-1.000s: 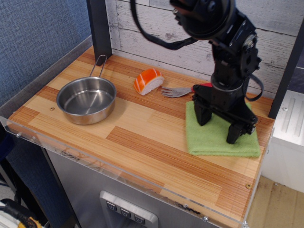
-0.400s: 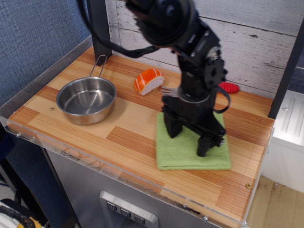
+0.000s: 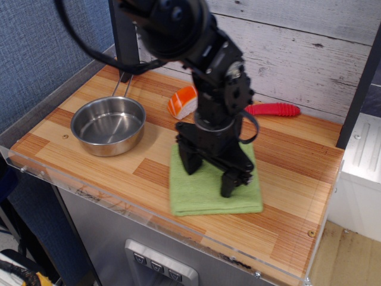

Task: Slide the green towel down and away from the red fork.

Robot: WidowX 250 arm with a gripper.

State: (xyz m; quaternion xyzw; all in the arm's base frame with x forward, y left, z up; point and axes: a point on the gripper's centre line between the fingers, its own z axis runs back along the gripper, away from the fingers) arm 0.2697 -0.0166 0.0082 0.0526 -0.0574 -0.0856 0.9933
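Pressing down from above, the tool (image 3: 209,174) stood on the towel (image 3: 214,190) with its two fingers spread wide, one fingertip (image 3: 187,165) planted on the cloth's left part and the other (image 3: 229,186) nearer its middle; it pinched nothing and only bore on the fabric. The towel lay directly beneath the tool and flat on the counter (image 3: 89,164), reaching a little past the fingers toward the front edge and off to the right, its front hem close to that edge. The fork (image 3: 272,109) lay behind the tool and off to its right, near the back wall; only its red handle showed, the long axis running roughly side to side along the wall, while the head was hidden behind the arm. Bare wood separated the visible handle from the towel's back edge, though whether the hidden tines reached closer could not be told. Judged from that layout, any further slide could go to the left and away from the fork, and some open wood was left there before the cloth would reach the pan. A sushi piece (image 3: 183,101) sat behind the tool to its left, and a pan (image 3: 109,125) stood well off to the left, both clear of the towel.
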